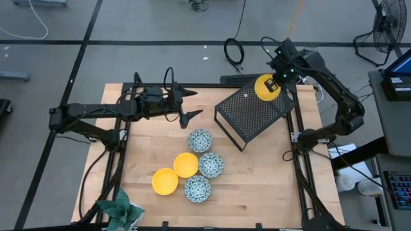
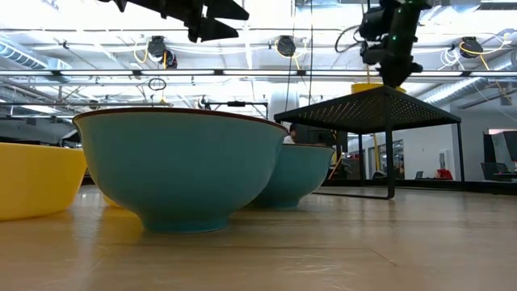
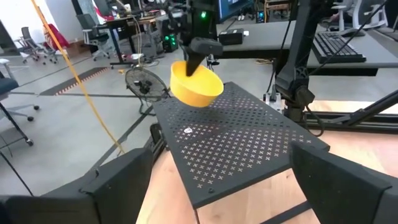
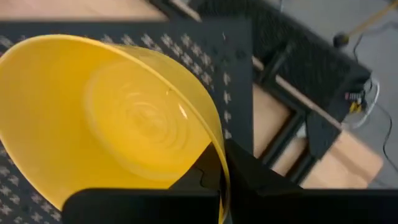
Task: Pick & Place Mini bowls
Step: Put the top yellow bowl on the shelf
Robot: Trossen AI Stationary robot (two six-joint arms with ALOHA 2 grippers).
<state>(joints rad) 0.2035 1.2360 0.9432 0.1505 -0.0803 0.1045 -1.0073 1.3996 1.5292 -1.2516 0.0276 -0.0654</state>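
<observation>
Teal-patterned bowl (image 2: 182, 166) sits closest to the low cam, w/ a second one (image 2: 300, 174) behind it and a yellow bowl (image 2: 36, 178) at the edge. From above: five bowls clustered mid-table (image 1: 257, 186), three patterned (image 1: 200, 139) (image 1: 210, 164) (image 1: 197, 188) and two yellow (image 1: 185, 164) (image 1: 164, 181), all close together, some touching.

Sixth bowl, yellow (image 1: 265, 87), is pinched at its rim by the right tool (image 1: 275, 82), one finger inside the wall and one outside. It hangs tilted over the far corner of the black perforated stand (image 1: 250, 115); can't tell if its base touches the top yet.

Risks, as I judge them:
- Rim-only pinch on a smooth wall, so the bowl could slip or swing.
- It's near the stand's far edge; released tilted, it could roll off the back, past the table.
- Pressing down too hard could shove the light stand.

Left tool (image 1: 191, 106) hovers over the far-left side of the table, fingers wide apart, holding nothing, well apart from the stand and just beyond the cluster.
</observation>
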